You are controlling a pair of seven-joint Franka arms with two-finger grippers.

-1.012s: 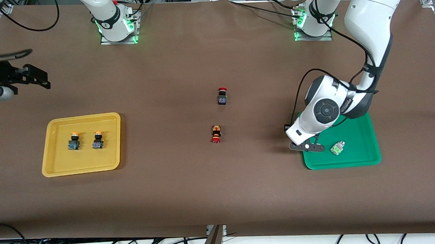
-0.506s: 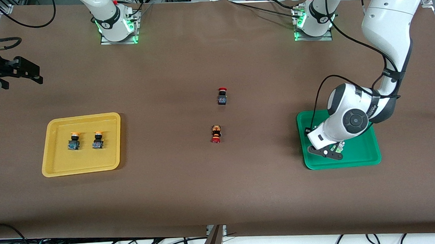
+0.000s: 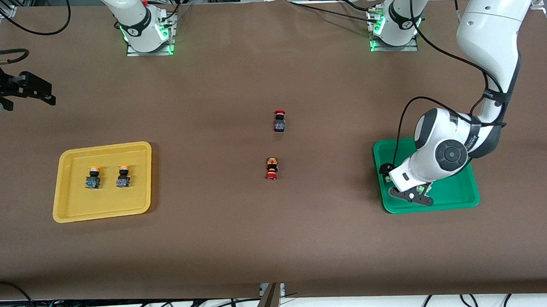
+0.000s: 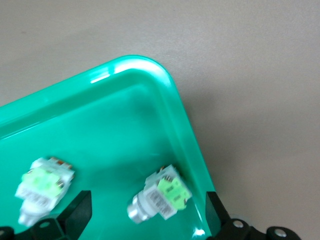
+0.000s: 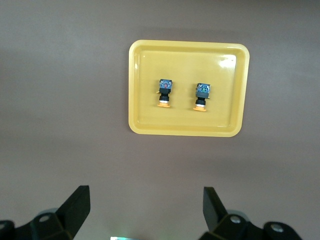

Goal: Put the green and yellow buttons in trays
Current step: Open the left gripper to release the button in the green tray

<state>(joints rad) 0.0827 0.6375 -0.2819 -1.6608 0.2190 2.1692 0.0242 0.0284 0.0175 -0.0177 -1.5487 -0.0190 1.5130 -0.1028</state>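
Note:
The green tray (image 3: pixel 459 187) lies toward the left arm's end of the table. My left gripper (image 3: pixel 412 197) hangs low over it, open. In the left wrist view the gripper (image 4: pixel 147 202) straddles one green button (image 4: pixel 160 196), which lies on its side in the tray (image 4: pixel 100 115) by the rim. A second green button (image 4: pixel 42 184) lies beside it. The front view shows both only partly, under the wrist. The yellow tray (image 3: pixel 109 200) holds two yellow buttons (image 3: pixel 93 177) (image 3: pixel 123 175). My right gripper (image 3: pixel 44 92) is open, high above the table's edge. Its view (image 5: pixel 145 210) shows the yellow tray (image 5: pixel 145 90) far below.
Two red-capped black switches lie mid-table: both on their sides (image 3: pixel 271 168), one nearer the front camera. Brown cloth covers the table between the two trays.
My left gripper moved from the tray's rim to over the tray. A green button now lies between its open fingers. The right gripper stayed near the table's edge.

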